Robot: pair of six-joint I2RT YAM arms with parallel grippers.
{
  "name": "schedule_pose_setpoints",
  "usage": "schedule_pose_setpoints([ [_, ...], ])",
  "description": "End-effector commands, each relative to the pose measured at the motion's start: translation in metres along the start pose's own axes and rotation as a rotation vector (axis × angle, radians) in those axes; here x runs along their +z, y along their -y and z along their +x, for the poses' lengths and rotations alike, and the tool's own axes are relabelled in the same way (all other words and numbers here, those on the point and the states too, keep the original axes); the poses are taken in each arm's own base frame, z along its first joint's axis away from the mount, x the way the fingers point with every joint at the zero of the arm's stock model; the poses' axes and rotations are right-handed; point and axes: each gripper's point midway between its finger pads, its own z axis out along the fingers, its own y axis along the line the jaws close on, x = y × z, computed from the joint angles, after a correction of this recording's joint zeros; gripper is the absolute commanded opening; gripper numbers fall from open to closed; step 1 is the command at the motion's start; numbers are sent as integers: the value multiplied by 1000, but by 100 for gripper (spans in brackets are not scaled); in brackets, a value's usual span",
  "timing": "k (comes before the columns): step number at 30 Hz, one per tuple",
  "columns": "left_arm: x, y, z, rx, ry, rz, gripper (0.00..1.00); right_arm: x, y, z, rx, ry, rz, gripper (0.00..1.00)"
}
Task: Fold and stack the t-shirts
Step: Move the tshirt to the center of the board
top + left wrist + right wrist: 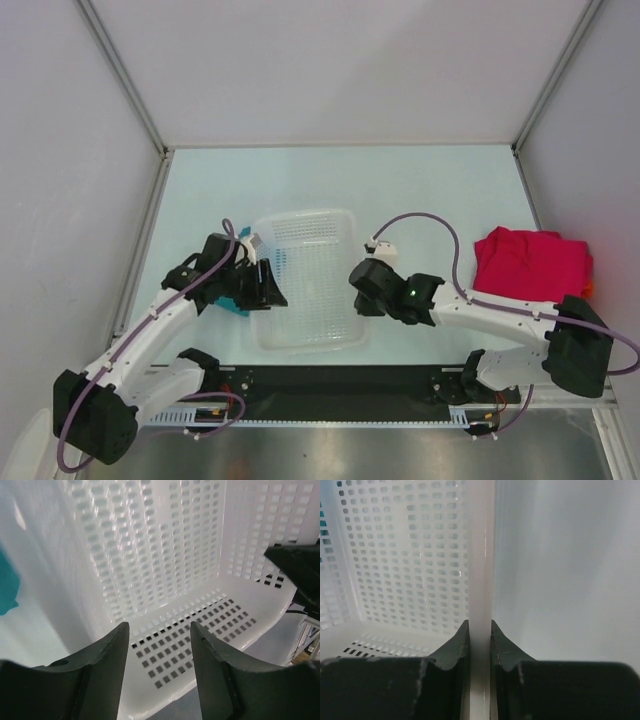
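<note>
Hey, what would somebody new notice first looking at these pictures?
The white mesh basket sits dead centre; the right fingers pinch its right wall, while the left fingers stand open at its left wall. A folded crimson shirt lies far right, and a bit of teal cloth peeks out left of the basket.

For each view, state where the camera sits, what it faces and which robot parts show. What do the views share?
Top external: above, behind the bases, looking down on the table; both arms show.
Left wrist: faces into the basket; open left gripper shows.
Right wrist: faces along the basket's wall; right gripper shut on it.
Shared: all three see the basket.
</note>
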Motion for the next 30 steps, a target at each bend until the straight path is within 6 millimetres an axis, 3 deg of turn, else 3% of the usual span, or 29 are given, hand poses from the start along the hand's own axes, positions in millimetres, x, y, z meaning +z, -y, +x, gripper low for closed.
schedule_pose_setpoints([
  [1,-3,0,8,4,-6,15,57,14,35,-41,18,68,151,0],
  [7,-18,8,4,26,35,27,57,24,74,-108,108,158,278,0],
  [10,-25,11,4,33,54,34,57,24,111,-141,173,200,382,0],
  [11,-26,12,5,33,56,38,57,23,133,-152,220,214,428,0],
  [14,-29,10,10,37,59,41,57,18,169,-172,302,244,498,0],
  [15,-28,8,12,36,58,36,57,14,193,-181,357,263,541,0],
  [22,-32,1,21,46,59,18,57,4,276,-219,451,289,724,0],
  [23,-33,1,20,51,65,20,57,12,288,-217,443,259,758,0],
  [25,-34,1,21,52,65,20,57,11,309,-232,467,268,790,0],
  [30,-36,2,23,56,70,28,57,35,339,-248,470,188,830,0],
])
